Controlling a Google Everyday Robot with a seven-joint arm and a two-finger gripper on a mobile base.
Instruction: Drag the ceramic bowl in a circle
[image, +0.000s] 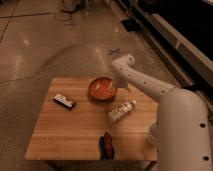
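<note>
The ceramic bowl (102, 89), orange-red and shallow with a darker rim, sits at the far middle of the wooden table (75, 130). My white arm reaches in from the lower right. Its gripper (119, 85) is down at the bowl's right rim, touching it or very close to it.
A clear plastic bottle (121, 111) lies on its side just right of the table's centre. A dark wrapped bar (65, 101) lies at the left. A blue and orange packet (106, 144) lies near the front edge. The white cup (150, 136) is mostly hidden behind my arm at the right front.
</note>
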